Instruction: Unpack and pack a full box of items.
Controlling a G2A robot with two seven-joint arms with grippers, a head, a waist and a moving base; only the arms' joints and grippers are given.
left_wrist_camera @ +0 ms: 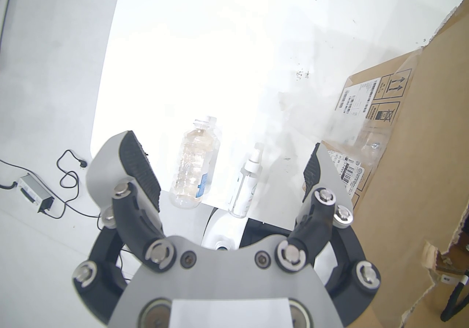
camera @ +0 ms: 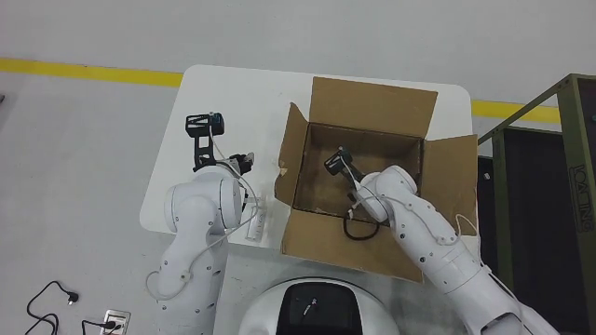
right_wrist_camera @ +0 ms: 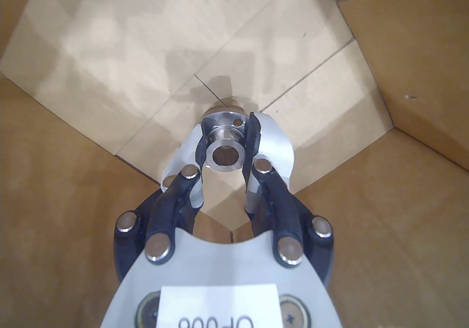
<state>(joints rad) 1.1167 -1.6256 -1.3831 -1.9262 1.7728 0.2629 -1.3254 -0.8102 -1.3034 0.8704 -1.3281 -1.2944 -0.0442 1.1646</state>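
My right end effector (right_wrist_camera: 226,131) pinches a metal collar (right_wrist_camera: 222,157) inside the box (camera: 372,102); my left end effector (left_wrist_camera: 223,161) hangs spread over the tabletop (camera: 233,102), left of the box.

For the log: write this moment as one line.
right gripper shut on metal hub in box | left gripper open | bottle, sprayer on table

White table (camera: 223,93) bears box (camera: 372,102), bottle (left_wrist_camera: 192,168), spray bottle (left_wrist_camera: 246,190).
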